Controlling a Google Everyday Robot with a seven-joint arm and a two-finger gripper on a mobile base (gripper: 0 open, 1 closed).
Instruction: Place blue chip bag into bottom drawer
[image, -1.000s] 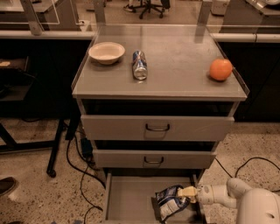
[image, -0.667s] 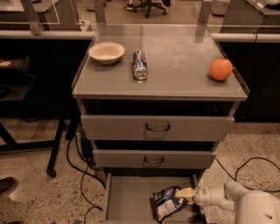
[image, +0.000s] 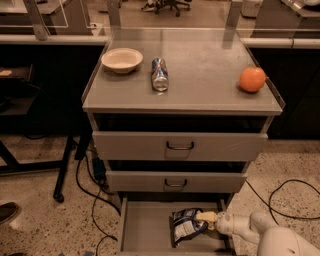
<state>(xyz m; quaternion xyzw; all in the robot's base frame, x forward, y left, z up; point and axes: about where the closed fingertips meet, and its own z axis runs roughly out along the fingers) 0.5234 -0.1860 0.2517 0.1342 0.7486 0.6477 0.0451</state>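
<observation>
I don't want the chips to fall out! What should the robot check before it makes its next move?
1. Bottom drawer pulled open: ok.
2. Blue chip bag inside the drawer's walls: ok.
3. Gripper at the bag's upper right edge, over the drawer: ok.
4. Bag resting on the drawer floor: cannot tell.
5. Middle drawer not in the gripper's way: ok.

The bottom drawer (image: 145, 232) stood pulled out. The blue chip bag (image: 186, 226) was held by the gripper inside it, toward the right side. The gripper (image: 206, 217) was over the drawer at the bag's upper right edge, its arm entering from the right. The cabinet top (image: 210, 75) carried a bowl (image: 122, 59), a drink can (image: 160, 74) on its side and an orange (image: 252, 79).
</observation>
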